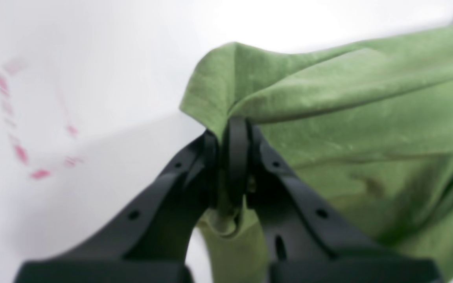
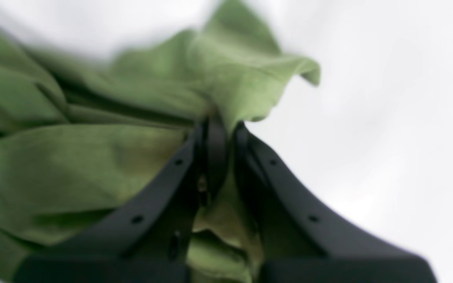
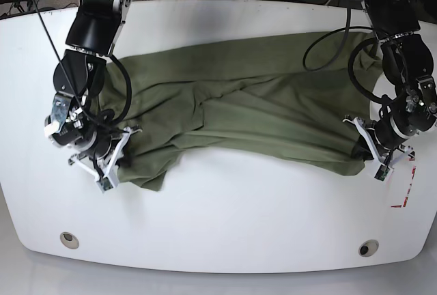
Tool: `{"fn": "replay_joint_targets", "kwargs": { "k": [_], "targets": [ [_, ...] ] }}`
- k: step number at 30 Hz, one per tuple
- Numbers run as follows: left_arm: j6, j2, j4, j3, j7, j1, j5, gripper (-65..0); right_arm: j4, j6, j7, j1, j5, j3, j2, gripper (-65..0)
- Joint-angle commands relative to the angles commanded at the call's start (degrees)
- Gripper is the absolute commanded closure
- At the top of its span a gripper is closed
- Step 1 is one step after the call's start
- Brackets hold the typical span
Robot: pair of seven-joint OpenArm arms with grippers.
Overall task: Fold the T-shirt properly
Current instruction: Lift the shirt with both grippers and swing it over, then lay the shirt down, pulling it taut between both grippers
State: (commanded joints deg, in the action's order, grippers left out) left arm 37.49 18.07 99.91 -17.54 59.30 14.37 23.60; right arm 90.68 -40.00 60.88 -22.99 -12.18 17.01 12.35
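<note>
The olive-green T-shirt (image 3: 246, 114) lies stretched across the white table, creased and partly lifted at both ends. My left gripper (image 1: 230, 129) is shut on a bunched edge of the T-shirt (image 1: 348, 102); in the base view this left gripper (image 3: 369, 150) is at the right end of the cloth. My right gripper (image 2: 220, 127) is shut on another bunched edge of the T-shirt (image 2: 92, 157); in the base view the right gripper (image 3: 113, 150) holds the left end. Cloth hangs in folds between the black fingers (image 2: 159, 196) in both wrist views.
The white table (image 3: 225, 220) has two round holes near its front edge (image 3: 68, 240). Red tape marks (image 3: 403, 189) lie on the table by the left gripper, also seen as red marks (image 1: 22, 153). Cables hang behind the table's far edge.
</note>
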Motion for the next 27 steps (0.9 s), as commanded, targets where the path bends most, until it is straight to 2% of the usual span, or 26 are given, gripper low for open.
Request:
{"fn": "replay_joint_targets", "kwargs": {
  "k": [7,16,20,23,27],
  "targets": [
    [0.0,-0.09,4.75,-2.73,4.13,5.1,-0.26,0.0,0.0,0.0,3.25,-7.47,-0.44,-3.25,2.11,0.0],
    [-0.09,0.26,5.8,-8.35,11.78,17.76,-0.26,0.0,0.0,0.0,5.63,-18.64,0.0,-6.42,2.81,0.0],
    [-0.09,0.44,5.71,-8.44,13.63,23.38,-0.26,0.0,-0.09,0.0,6.95,-24.53,0.0,-6.51,2.81,0.0],
    [-0.09,1.93,5.63,-8.44,14.77,28.4,-0.26,0.0,-0.79,0.0,8.26,-30.15,0.0,-7.12,2.81,0.0],
    [-0.09,2.81,4.66,-8.44,15.03,35.16,-0.35,0.0,-4.04,0.0,9.14,-38.42,-0.35,-10.37,4.84,0.0]
  ]
}}
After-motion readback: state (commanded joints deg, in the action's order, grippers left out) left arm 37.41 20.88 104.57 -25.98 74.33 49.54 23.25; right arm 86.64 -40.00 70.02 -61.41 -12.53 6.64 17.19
